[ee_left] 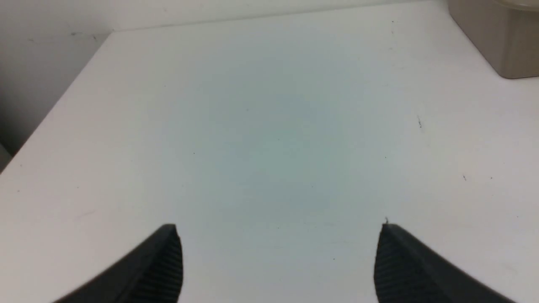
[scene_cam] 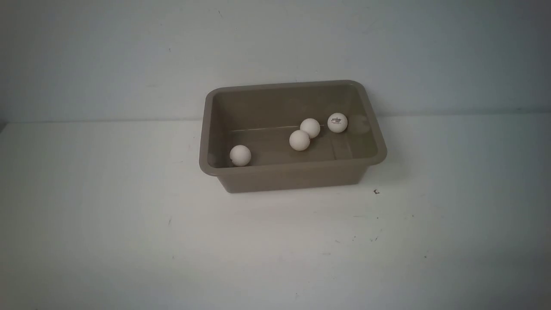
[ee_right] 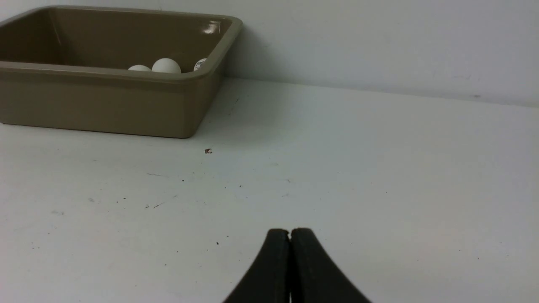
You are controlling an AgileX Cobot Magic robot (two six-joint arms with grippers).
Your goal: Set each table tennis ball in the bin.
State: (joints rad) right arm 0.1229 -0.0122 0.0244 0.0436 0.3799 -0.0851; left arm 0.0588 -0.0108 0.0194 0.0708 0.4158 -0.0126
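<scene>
The taupe bin (scene_cam: 292,174) stands at the middle of the white table. Several white table tennis balls lie inside it: one at the near left corner (scene_cam: 240,155), two touching near the middle (scene_cam: 299,140) (scene_cam: 310,128), and one with a dark logo (scene_cam: 337,122) at the far right. The right wrist view shows the bin (ee_right: 105,105) with ball tops (ee_right: 166,66) over its rim. My left gripper (ee_left: 278,229) is open over bare table, nothing between its fingers. My right gripper (ee_right: 289,232) is shut and empty, well short of the bin. Neither arm shows in the front view.
A small dark crumb (scene_cam: 376,192) lies on the table just off the bin's near right corner, also seen as the crumb (ee_right: 207,151) in the right wrist view. A corner of the bin (ee_left: 505,42) shows in the left wrist view. A pale wall stands behind the table.
</scene>
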